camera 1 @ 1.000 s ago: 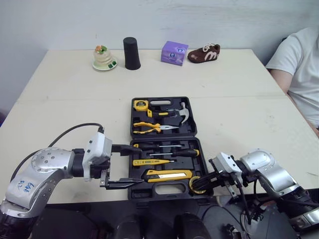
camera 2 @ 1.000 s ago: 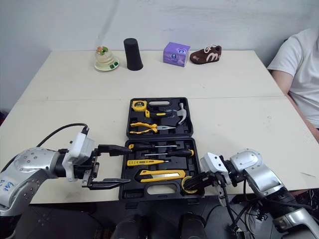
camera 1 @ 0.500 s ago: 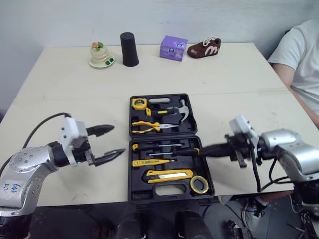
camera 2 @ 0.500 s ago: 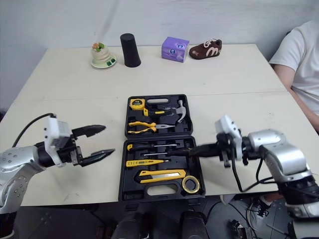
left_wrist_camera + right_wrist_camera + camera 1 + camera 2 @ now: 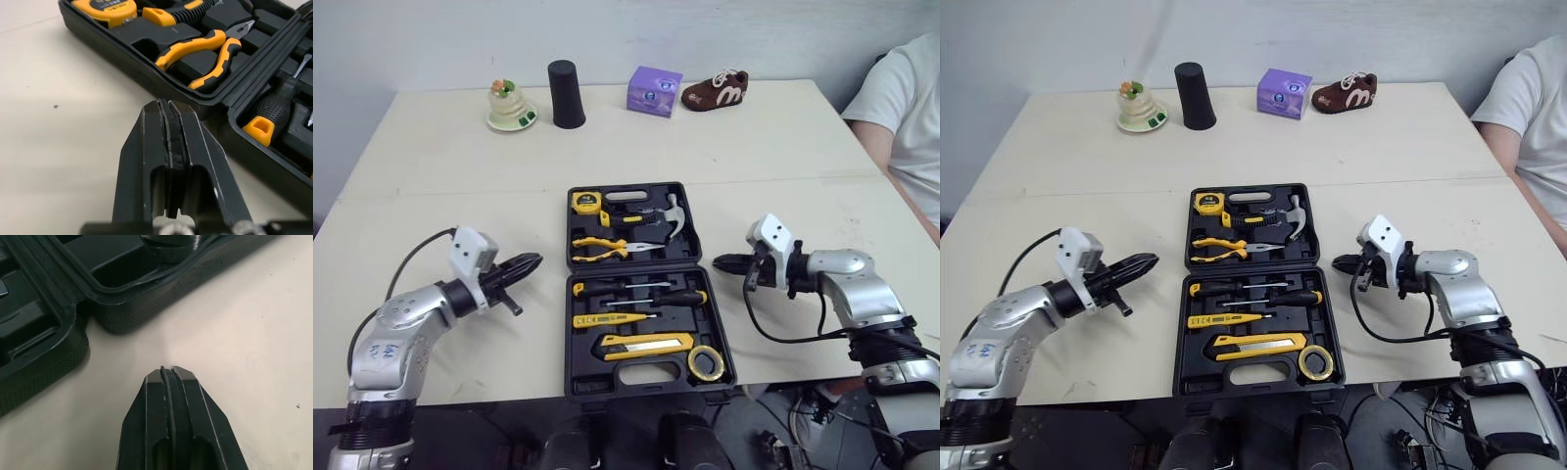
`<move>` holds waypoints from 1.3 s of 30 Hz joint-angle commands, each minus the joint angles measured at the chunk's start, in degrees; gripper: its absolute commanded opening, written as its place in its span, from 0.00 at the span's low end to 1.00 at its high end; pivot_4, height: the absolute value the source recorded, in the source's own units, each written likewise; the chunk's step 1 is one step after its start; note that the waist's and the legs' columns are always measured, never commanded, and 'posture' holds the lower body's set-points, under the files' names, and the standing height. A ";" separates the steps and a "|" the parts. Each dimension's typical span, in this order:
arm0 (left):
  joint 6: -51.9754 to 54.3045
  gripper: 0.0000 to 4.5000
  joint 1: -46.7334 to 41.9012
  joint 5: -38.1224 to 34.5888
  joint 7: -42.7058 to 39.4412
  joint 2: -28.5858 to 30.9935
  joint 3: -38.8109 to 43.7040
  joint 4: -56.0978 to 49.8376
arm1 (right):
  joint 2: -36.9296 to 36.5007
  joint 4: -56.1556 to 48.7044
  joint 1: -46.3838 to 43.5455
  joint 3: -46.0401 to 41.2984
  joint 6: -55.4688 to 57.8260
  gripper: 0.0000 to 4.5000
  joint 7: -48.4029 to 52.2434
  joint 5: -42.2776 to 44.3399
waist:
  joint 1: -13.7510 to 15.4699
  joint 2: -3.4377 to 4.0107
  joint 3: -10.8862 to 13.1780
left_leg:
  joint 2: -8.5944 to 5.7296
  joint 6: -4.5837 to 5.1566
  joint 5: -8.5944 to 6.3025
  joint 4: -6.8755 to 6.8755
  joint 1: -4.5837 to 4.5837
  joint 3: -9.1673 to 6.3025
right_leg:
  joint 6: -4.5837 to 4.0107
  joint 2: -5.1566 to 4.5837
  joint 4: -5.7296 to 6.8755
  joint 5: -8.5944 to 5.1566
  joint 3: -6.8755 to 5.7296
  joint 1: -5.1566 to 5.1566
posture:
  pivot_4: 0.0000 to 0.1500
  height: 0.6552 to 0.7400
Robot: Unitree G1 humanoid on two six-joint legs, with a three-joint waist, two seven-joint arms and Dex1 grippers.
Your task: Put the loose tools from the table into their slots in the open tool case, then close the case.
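Note:
The black tool case [image 5: 636,271] lies open at the middle of the table. In its far half sit a yellow tape measure [image 5: 590,204], a hammer [image 5: 658,218] and pliers [image 5: 607,247]. The near half holds screwdrivers [image 5: 638,293], a yellow tester [image 5: 607,320], a utility knife [image 5: 644,343] and a tape roll [image 5: 705,364]. My left gripper [image 5: 530,262] is shut and empty, just left of the case. My right gripper [image 5: 720,262] is shut and empty, just right of the case at hinge height. The left wrist view has the shut tips [image 5: 168,105] pointing at the pliers [image 5: 205,49].
Along the far edge stand a small dish with a figurine [image 5: 509,108], a black cup [image 5: 568,95], a purple box [image 5: 654,91] and a brown shoe [image 5: 715,93]. A person in a white shirt [image 5: 911,127] sits at the right side.
My left gripper has shut and drawn back to the left of the case. My right gripper has left the case's near right corner and swung to its right side.

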 commanded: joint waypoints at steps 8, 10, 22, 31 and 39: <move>5.38 0.01 -5.51 4.99 2.90 -4.31 -8.34 5.75 | 1.86 -7.89 1.16 0.58 4.81 0.00 3.06 0.77 | 0.01 -0.01 -0.01 | 0.03 -0.01 0.02 0.03 0.04 0.01 | 0.00 0.04 0.11 0.00 0.03 -0.01 | 1.00 1.00; 7.30 0.01 -6.79 4.08 0.59 -4.35 -9.72 6.03 | 1.70 -10.35 1.74 0.60 6.41 0.00 3.68 1.19 | 0.14 -0.02 -0.01 | 0.02 -0.01 0.03 0.04 0.04 0.01 | 0.00 0.02 0.13 0.00 0.04 -0.01 | 1.00 1.00; 10.74 0.01 -11.04 3.29 -2.57 -5.84 -11.75 2.80 | 4.10 -10.41 -0.25 0.36 5.47 0.00 -0.68 -1.93 | 0.48 -0.02 -0.01 | -0.04 0.02 0.04 0.09 0.02 0.00 | 0.00 -0.03 0.17 0.00 0.03 -0.01 | 1.00 1.00; 16.82 0.01 -11.98 6.45 3.34 -5.65 -10.51 1.85 | 7.36 -8.08 -2.56 0.53 4.36 0.00 -2.29 -3.63 | 0.02 -0.02 -0.01 | -0.01 -0.02 0.09 0.09 0.04 0.00 | 0.01 0.01 0.22 0.00 0.04 -0.01 | 1.00 1.00; 13.79 0.01 -11.68 8.45 4.29 -5.65 -9.63 3.77 | 7.47 -5.77 -3.55 0.75 3.02 0.00 -2.24 -5.68 | -0.09 -0.02 -0.01 | 0.01 -0.08 0.16 0.08 0.09 0.01 | 0.00 0.02 0.25 0.00 0.07 -0.02 | 1.00 1.00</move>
